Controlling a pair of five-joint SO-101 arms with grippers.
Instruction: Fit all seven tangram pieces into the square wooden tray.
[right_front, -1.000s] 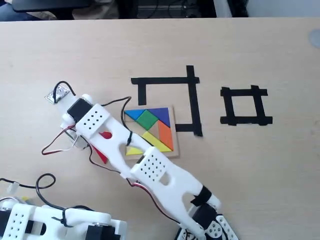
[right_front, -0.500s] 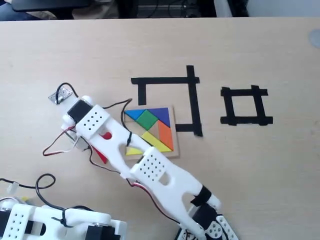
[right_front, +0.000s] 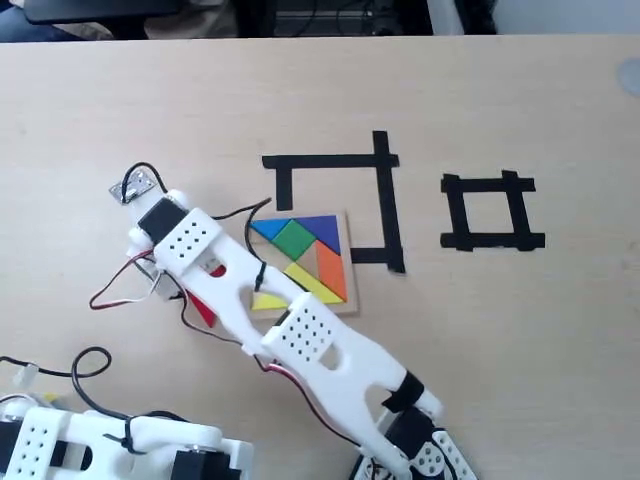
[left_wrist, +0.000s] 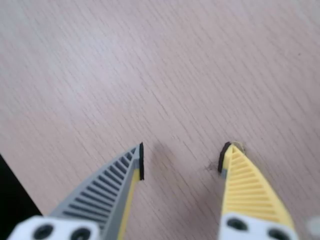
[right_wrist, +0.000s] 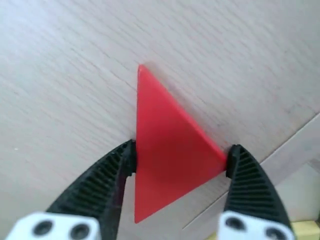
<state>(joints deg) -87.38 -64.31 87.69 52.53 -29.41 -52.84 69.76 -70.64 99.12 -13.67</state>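
table (right_front: 500, 350) — pale wood | large tape outline (right_front: 385, 200) — black | small tape square (right_front: 490, 184) — right of it

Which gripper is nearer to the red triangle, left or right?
Right. The right gripper clamps the red triangle by one side and the opposite corner; the left gripper hangs open above bare table, away from it.

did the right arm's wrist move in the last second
Yes, slightly: the right arm's wrist tip swung toward the black tape square, while the red triangle stayed put.
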